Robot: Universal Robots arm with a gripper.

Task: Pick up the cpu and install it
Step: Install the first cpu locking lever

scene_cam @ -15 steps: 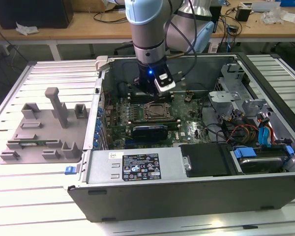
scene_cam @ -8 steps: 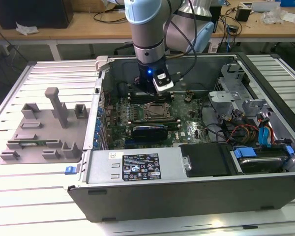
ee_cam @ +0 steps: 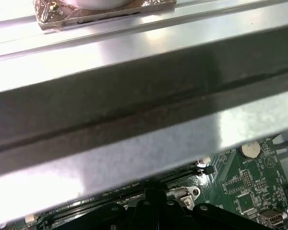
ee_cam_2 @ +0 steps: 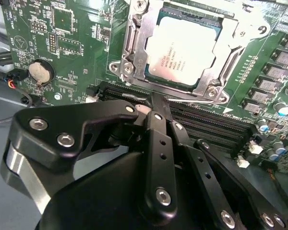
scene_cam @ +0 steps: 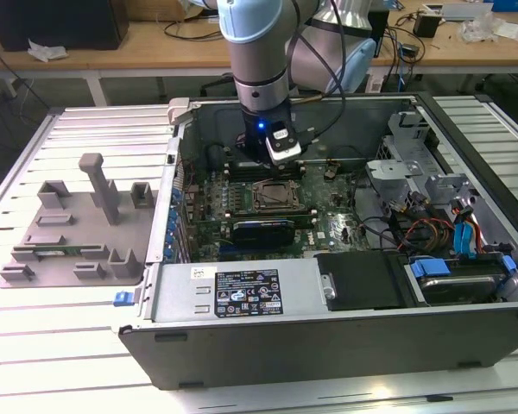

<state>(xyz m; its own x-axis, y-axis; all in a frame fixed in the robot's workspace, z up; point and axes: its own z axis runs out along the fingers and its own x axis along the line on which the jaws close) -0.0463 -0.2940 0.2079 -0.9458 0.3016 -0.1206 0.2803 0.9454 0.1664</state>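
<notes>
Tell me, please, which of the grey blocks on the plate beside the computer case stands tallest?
The narrow post near the plate's middle; it rises well above the squat blocks around it.

Cpu (ee_cam_2: 182, 50): shiny silver metal top

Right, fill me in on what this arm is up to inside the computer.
A robot arm reaches down into an open computer case. Its tool hangs low over the memory slots, right beside the socket frame. The cpu already lies flat inside that frame on the motherboard, apart from the tool. Whether the frame is latched down is not clear.
</notes>
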